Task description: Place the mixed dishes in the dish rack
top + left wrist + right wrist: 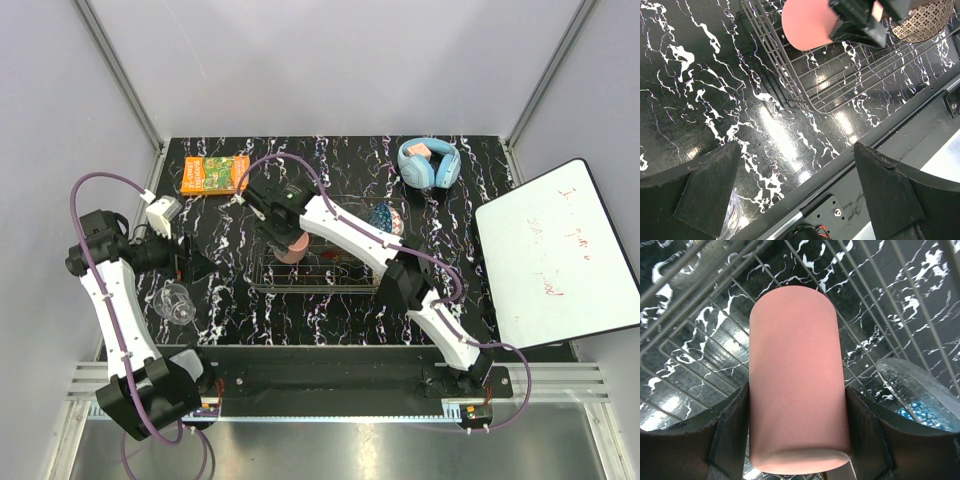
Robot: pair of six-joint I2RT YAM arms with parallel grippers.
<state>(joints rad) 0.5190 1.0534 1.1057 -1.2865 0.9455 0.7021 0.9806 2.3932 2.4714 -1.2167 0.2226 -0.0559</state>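
Right gripper [797,450] pinches the salmon-pink cup [795,365] by its sides, low over the dish rack [330,278]. I'd lower it straight onto the wires, clear of the beige patterned bowl [922,22], before releasing. Left gripper [795,195] spread wide, empty, above the glossy black marbled table [330,160]; plain grey walls [330,60] all round.
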